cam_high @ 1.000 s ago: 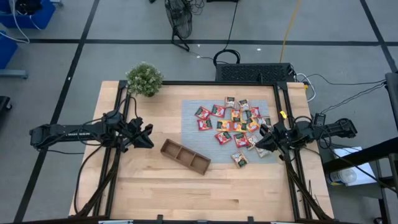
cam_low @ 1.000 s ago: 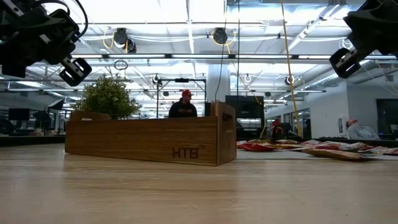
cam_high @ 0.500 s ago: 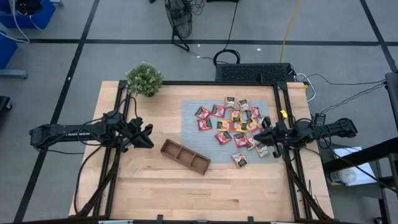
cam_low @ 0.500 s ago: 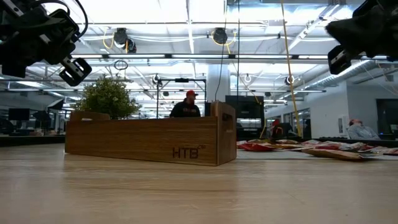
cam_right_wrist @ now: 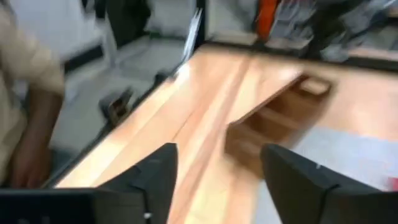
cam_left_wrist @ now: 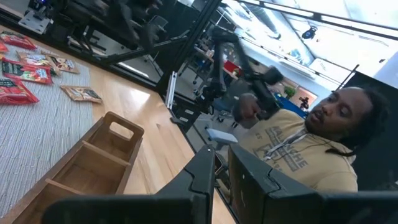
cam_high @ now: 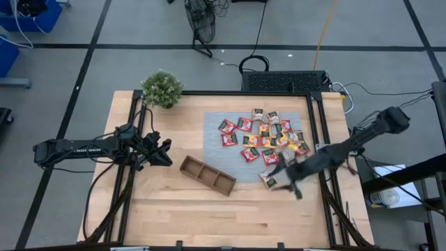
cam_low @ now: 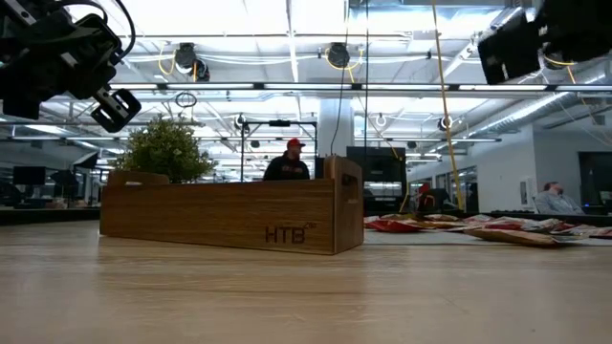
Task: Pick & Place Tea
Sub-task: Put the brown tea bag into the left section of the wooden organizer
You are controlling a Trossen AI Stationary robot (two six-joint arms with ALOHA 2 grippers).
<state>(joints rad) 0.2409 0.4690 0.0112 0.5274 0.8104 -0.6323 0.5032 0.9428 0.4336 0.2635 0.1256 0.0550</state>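
Observation:
Several tea sachets (cam_high: 261, 136) in red, orange and dark green lie flat on a grey mat (cam_high: 212, 129) at the table's right half; one loose sachet (cam_high: 268, 179) lies on the mat's near edge. My right gripper (cam_high: 286, 187) hangs open high above the table beside that loose sachet, with nothing between its fingers (cam_right_wrist: 155, 177). The brown three-compartment tray (cam_high: 208, 174) rests on its base at the table's middle. My left gripper (cam_high: 166, 152) waits shut above the table, left of the tray.
A potted plant (cam_high: 162, 88) stands at the far left corner. Bare wood lies along the near edge (cam_high: 209, 216). A person in a tan shirt (cam_left_wrist: 292, 155) shows beyond the table, and another in a red cap (cam_low: 287, 162) stands far behind the tray.
My right gripper has swung from above the mat's right edge toward the near edge and the tray, and its fingers have opened. The sachets and the tray have stayed in place.

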